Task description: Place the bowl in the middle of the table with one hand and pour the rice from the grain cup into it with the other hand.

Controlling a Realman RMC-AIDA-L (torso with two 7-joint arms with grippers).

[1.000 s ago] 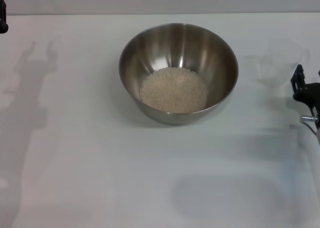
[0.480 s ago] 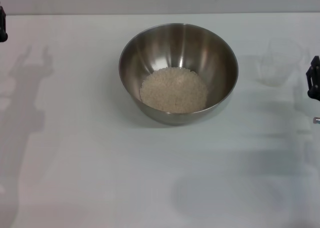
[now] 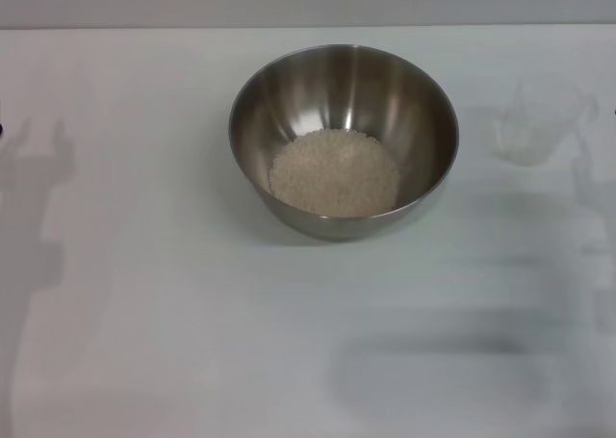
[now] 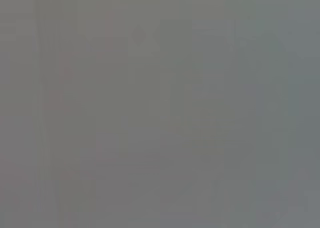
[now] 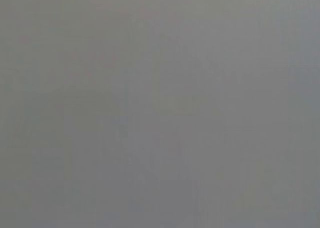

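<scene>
Bowl [image 3: 343, 101] mid-desk [image 3: 173, 294], rice [image 3: 334, 172] heaped inside; cup [image 3: 535, 122] right, looks empty. Neither tool visible, state unknown. Cup light, stiff, maybe slippery: grab by handle.

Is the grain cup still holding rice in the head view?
No, the clear grain cup stands empty on the table beside the bowl, and the rice lies heaped inside the bowl.

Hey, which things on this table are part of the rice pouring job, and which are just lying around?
Part of the job:
bowl
rice, in the bowl
grain cup, on the robot's right of the bowl
table

Just lying around:
nothing visible
</scene>
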